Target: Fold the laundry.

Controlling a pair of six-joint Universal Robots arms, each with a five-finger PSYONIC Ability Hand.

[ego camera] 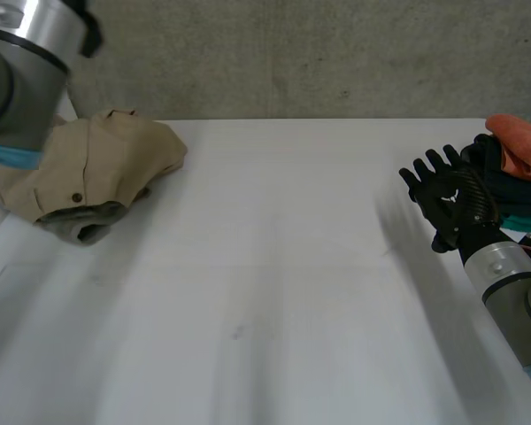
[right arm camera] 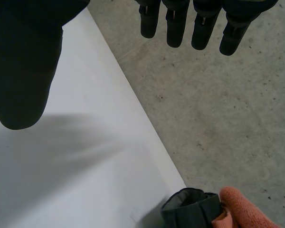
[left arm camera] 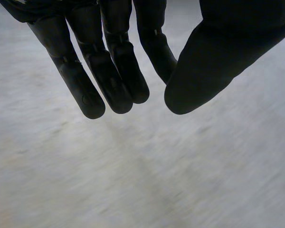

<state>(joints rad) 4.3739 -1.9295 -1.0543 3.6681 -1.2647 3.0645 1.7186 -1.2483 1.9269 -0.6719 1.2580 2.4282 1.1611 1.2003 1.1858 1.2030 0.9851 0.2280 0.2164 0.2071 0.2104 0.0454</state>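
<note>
A crumpled beige garment [ego camera: 97, 173] with buttons lies at the table's far left, partly behind my left arm [ego camera: 18, 80]. In the left wrist view my left hand [left arm camera: 114, 71] is raised high and tipped upward before a blurred grey surface, fingers drawn in close to the thumb [left arm camera: 213, 57], nothing between them. My right hand [ego camera: 447, 199] hovers near the table's right side, fingers spread and straight, empty. Its wrist view has the thumb [right arm camera: 23, 61] and fingertips [right arm camera: 194, 28] wide apart above the table's edge.
A pile of folded laundry sits at the far right: an orange cloth [ego camera: 522, 146] on top of dark cloth [ego camera: 504, 190], also beyond my right hand as the orange cloth [right arm camera: 240, 209] and the dark cloth [right arm camera: 190, 211]. Grey concrete floor [right arm camera: 218, 104] lies past the table's edge.
</note>
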